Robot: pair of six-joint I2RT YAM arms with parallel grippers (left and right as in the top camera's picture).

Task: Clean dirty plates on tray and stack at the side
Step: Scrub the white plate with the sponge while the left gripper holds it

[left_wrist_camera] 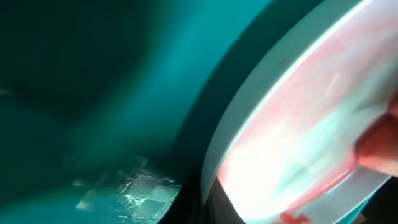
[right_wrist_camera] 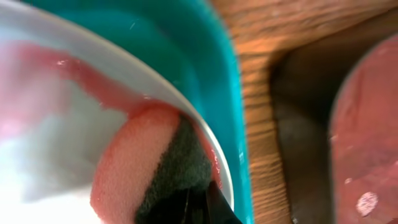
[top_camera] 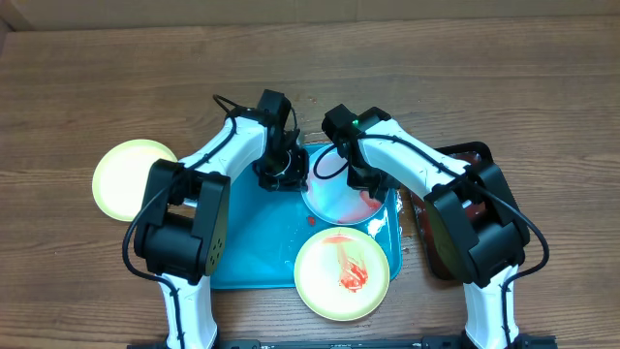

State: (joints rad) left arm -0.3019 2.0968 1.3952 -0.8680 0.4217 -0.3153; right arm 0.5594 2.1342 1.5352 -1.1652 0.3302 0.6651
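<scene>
The overhead view looks straight down on the table (top_camera: 542, 78) from well above, taking in the whole tray (top_camera: 252, 262) at centre; the left wrist view sits very close and blurred, tray floor filling its left, the white plate (left_wrist_camera: 298, 124) its right; the right wrist view is as near, the same plate at left, a sponge (right_wrist_camera: 130, 168) at bottom, a dark tray (right_wrist_camera: 298, 143) at right; all three share that plate.
</scene>
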